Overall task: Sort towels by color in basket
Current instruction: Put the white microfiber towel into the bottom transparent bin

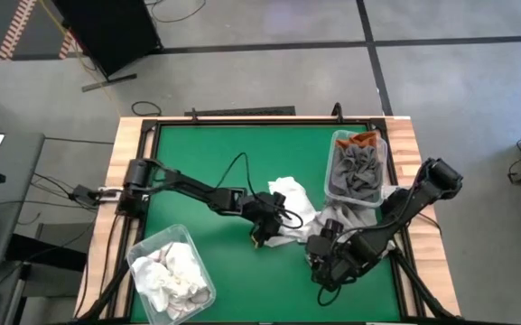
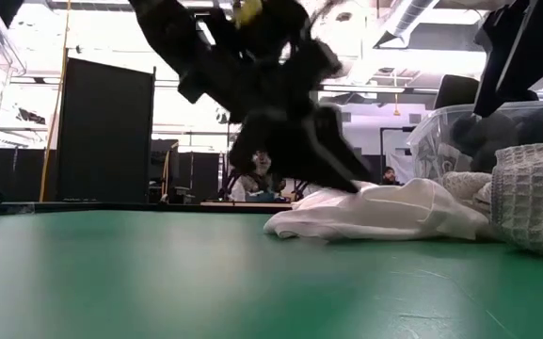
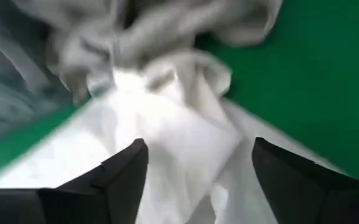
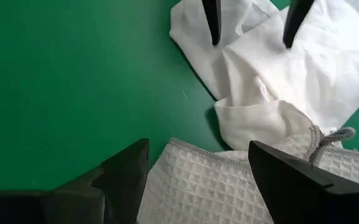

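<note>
On the green table (image 1: 206, 162), between the two bins, lies the plain white towel (image 1: 289, 194) we are after, spread loose with a light grey waffle towel (image 4: 210, 180) touching its right edge. Our left gripper (image 1: 262, 236) is down over the white towel, fingers (image 3: 126, 171) spread wide with cloth between them and nothing yet pinched. We should close on one raised fold only, then lift clear of the waffle towel. Our right gripper (image 1: 319, 262) hovers just beside that grey one, open and empty. We count two bins: the white-towel bin (image 1: 143, 248), well apart, and the grey bin (image 1: 382, 149), nearer, with one rust-orange towel (image 1: 362, 138) showing; the heaps inside we cannot count.
</note>
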Controlling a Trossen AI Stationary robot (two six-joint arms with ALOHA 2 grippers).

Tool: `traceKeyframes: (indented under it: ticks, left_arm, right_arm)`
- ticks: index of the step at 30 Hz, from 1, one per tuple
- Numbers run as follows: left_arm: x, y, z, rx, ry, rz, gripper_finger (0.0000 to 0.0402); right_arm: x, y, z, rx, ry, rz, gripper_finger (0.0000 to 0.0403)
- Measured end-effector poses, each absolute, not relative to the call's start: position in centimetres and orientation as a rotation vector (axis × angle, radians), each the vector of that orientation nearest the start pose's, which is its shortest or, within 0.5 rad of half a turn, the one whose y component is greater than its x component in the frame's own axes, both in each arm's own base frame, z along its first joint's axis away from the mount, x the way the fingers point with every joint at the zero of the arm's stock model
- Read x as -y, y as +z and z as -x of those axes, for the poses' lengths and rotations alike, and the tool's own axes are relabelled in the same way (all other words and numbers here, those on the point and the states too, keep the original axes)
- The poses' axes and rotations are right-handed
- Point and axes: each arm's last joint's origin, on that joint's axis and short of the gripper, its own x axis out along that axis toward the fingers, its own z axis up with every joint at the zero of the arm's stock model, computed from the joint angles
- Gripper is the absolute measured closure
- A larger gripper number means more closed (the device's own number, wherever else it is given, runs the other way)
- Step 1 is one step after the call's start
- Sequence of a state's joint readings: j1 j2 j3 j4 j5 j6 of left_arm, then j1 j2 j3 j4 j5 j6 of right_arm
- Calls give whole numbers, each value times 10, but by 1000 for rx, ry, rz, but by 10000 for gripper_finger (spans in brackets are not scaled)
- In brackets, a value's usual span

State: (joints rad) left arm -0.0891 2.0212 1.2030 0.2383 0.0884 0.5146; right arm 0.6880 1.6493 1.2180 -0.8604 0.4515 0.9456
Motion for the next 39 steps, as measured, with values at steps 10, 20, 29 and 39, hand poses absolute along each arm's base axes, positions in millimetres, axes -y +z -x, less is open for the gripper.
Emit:
traceKeyframes:
  ticks: [10, 20, 29, 39]
  left_arm:
    - [39, 128, -457, -610, -241, -462, 31]
    - [39, 108, -481, -692, -277, -411, 148]
    - [36, 122, -482, -703, -261, -498, 387]
    - [42, 204, -438, -870, -180, -574, 398]
  right_arm:
    - [-195, 230, -250, -1021, -290, -170, 99]
    - [-197, 231, -250, -988, -299, -169, 99]
    - [-203, 231, -245, -971, -306, -189, 99]
    - [-220, 233, -229, -884, -309, -155, 99]
